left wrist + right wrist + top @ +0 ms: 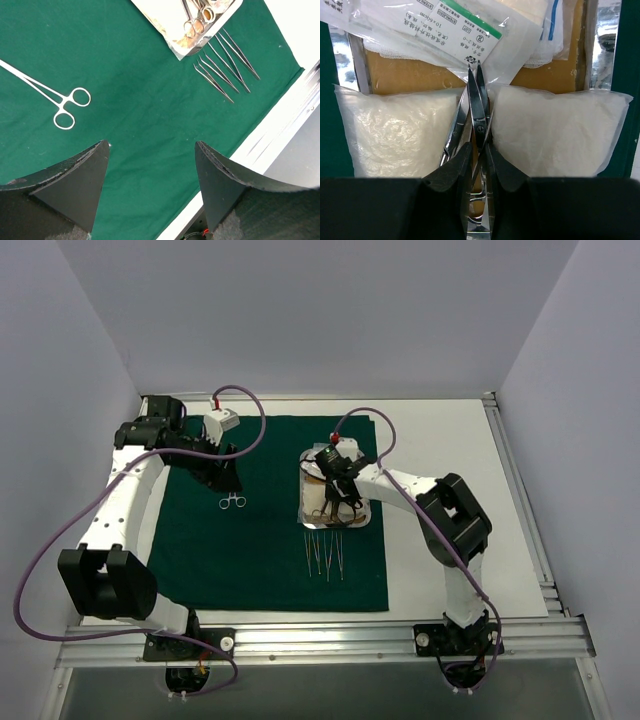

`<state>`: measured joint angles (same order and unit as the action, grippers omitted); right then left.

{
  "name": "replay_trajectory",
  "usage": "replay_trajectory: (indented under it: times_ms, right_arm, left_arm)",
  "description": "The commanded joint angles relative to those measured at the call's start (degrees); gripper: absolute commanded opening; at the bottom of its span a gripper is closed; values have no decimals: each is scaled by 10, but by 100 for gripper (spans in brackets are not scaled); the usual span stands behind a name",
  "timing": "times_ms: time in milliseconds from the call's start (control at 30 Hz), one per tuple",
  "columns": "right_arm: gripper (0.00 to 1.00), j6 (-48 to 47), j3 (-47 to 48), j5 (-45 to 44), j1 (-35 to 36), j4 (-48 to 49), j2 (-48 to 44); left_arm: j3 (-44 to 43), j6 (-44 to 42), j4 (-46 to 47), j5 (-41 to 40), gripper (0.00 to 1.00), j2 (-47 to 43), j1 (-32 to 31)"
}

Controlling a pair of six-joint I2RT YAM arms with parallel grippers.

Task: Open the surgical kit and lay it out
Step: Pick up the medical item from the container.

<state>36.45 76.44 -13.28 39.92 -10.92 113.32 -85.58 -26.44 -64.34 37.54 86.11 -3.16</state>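
From above, the left tool (222,462) hangs over the green drape (200,550) beside a ring-handled clamp (232,503); the right tool (338,483) reaches into the steel tray (306,523). Left wrist view: fingers (80,172) apart, empty, tweezers (225,65) lying nearby. Right wrist view: fingers (451,172) clamped on scissors (479,107) between clear packets (395,135).

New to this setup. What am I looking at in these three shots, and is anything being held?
Two white robot arms are bolted at the near edge of a table. The overhead shot looks down from behind them; the other two come from cameras on each wrist.

A green cloth covers part of the table. On it lie a steel tray, a row of thin tweezers and one ring-handled clamp set apart.

The left pincer hangs open over bare cloth, holding nothing. The right pincer is over the tray, closed on a scissor-like steel tool. Under it lie two clear packets of white gauze and labelled packets.
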Motion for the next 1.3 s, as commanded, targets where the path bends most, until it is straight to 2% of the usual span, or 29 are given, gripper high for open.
replay_trajectory:
  times_ms: [0, 300, 633, 767, 1267]
  right_arm:
    - [13, 11, -18, -2, 8, -16, -4]
    - [17, 20, -24, 29, 19, -2, -17]
    - [24, 23, 5, -22, 41, -42, -42]
    - [24, 32, 6, -41, 53, -59, -49]
    - [24, 42, 3, -29, 50, -50, -37]
  left_arm:
    - [-35, -13, -1, 21, 79, -7, 4]
    - [-42, -17, -7, 37, 79, 6, 5]
    - [-34, -32, -17, 42, 79, -1, 4]
    - [-31, -36, -21, 46, 79, -7, 5]
    - [-46, -41, -35, 65, 79, 6, 5]
